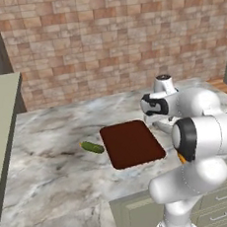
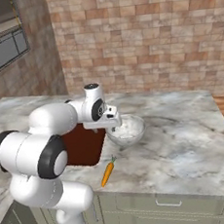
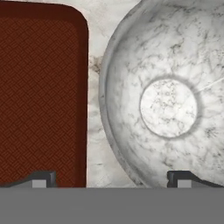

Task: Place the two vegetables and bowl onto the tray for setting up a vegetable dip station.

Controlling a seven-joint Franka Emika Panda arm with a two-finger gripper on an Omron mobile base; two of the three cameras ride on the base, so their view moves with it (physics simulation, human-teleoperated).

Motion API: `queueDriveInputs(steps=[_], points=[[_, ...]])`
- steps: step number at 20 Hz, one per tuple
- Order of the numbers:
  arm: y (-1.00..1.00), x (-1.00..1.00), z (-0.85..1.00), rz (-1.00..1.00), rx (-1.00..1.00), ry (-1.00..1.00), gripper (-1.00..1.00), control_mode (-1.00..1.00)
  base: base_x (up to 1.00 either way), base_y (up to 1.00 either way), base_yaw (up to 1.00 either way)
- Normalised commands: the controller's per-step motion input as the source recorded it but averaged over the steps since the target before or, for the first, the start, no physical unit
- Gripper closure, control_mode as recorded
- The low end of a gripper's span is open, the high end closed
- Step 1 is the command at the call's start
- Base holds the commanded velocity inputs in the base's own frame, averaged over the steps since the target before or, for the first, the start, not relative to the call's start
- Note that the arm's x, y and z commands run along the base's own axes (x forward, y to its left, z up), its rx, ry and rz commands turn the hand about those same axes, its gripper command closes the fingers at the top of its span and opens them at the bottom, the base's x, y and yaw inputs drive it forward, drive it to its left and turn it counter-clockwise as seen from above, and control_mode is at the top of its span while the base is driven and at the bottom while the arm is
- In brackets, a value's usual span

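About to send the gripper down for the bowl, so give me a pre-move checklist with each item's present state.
1. Gripper open: ok, jaws stand wide.
2. Gripper empty: ok, nothing between the fingertips.
3. Round clear glass bowl below the hand: ok; its near rim lies between the fingertips.
4. Flat reddish-brown rectangular tray bare to receive things: ok.
5. Bowl apart from the tray: ok, a strip of marble counter shows between them.
6. Dark-green cucumber and orange carrot on the tray: not ok, both lie on the counter.

Clear glass bowl (image 3: pixel 168 105), matt woven-textured tray (image 3: pixel 39 96)
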Motion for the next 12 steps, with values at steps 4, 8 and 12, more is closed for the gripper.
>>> queueDriveInputs(steps=[4, 8, 12], points=[[-0.03, 0.12, -0.13, 0.0, 0.0, -0.01, -1.0, -1.0, 0.0, 0.0, 0.0], [-0.03, 0.13, -0.12, 0.0, 0.0, 0.0, -1.0, -1.0, 0.0, 0.0, 0.0], [-0.03, 0.15, -0.11, 0.0, 0.0, 0.0, -1.0, -1.0, 0.0, 0.0, 0.0]])
